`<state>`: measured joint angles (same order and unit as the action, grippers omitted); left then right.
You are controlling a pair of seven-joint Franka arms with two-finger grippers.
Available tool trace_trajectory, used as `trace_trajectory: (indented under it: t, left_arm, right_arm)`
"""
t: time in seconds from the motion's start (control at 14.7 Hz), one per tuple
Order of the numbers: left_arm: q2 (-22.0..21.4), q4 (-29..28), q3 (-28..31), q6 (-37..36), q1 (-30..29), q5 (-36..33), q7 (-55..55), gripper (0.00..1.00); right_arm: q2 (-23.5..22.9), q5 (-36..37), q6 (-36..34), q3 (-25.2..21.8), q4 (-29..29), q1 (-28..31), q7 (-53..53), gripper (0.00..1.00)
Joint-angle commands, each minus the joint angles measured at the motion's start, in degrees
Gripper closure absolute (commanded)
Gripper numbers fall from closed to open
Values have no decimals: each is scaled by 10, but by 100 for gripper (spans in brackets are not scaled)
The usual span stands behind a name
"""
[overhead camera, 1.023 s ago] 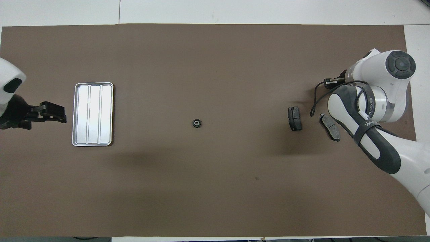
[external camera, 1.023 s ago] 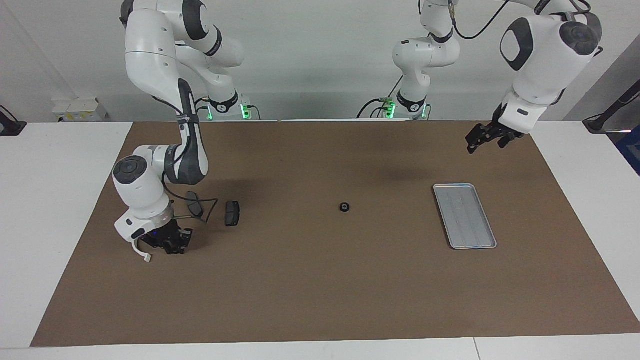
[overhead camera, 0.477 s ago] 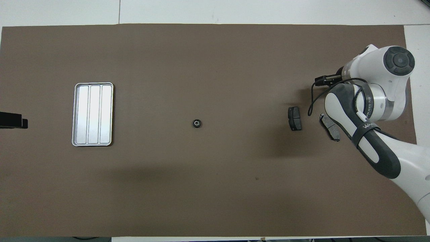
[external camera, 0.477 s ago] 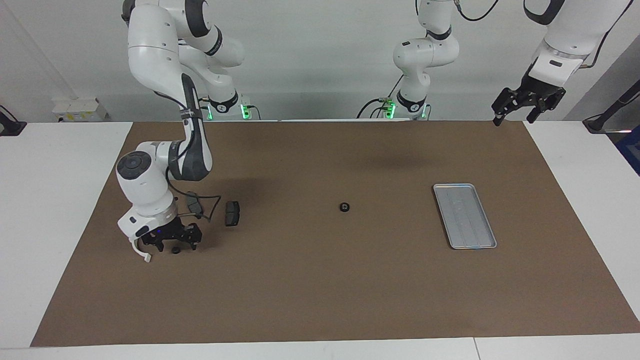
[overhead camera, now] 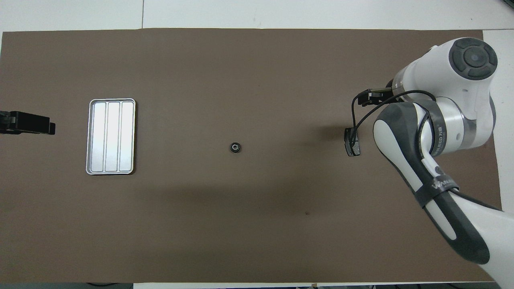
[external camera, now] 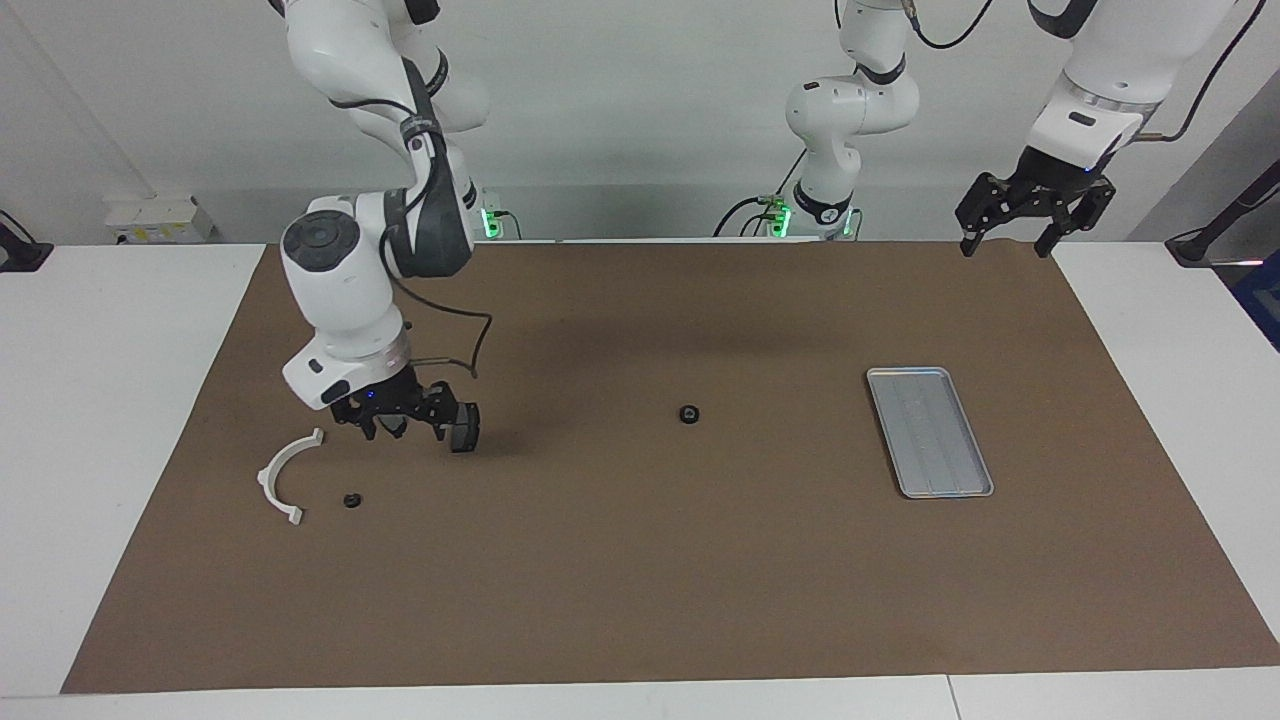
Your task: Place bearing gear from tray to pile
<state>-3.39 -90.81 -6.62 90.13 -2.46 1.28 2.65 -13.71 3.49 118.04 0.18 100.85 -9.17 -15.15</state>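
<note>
Bearing gear (external camera: 351, 500): a small dark round part lying free on the table, below and just clear of the right gripper, beside the white arc. Nothing touches it.
Second bearing (external camera: 689, 413): a similar small dark ring alone at mid-table, well apart from both grippers (whether it belongs to this task I cannot tell).
Pile: the white arc (external camera: 285, 478) lies under the right gripper's outer side; one dark brake pad (external camera: 464, 427) stands just beside the gripper toward mid-table. A second pad is hidden by the arm in both views.
Right gripper (external camera: 398, 420): raised over the pile, fingers spread wide, holding nothing.
Tray (external camera: 929, 431): bare, at the left arm's end of the table, with no part showing on its ridged floor.
Left gripper (external camera: 1025, 215): high in the air past the tray's end toward the robots' edge, fingers apart and empty; this arm is moving.
Progress: by my reading the placing is done, since the gear rests among the pile's parts and the tray holds nothing. What seems left is only for the right arm to clear away.
</note>
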Motion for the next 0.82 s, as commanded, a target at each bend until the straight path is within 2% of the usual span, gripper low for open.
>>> trace_trajectory:
  t: [0.0, 0.14, 0.27, 0.48, 0.75]
  left_arm:
    - [40, 48, 3, -32, 31, 2, 2, 0]
    - [45, 45, 3, -42, 42, 2, 1, 0]
    - [36, 18, 2, -71, 48, 1, 2, 0]
    - [19, -24, 2, -74, 55, 2, -3, 0]
    - [21, -27, 3, -73, 52, 1, -3, 0]
  right_arm:
    - [14, -8, -48, 1, -23, -52, -110, 0]
    - [21, -9, -46, 7, -25, -84, -187, 0]
    - [21, -10, -44, 22, -30, -106, -252, 0]
    - [22, -10, -45, 62, -30, -112, -326, 0]
    - [4, -8, -37, 106, -40, -115, -416, 0]
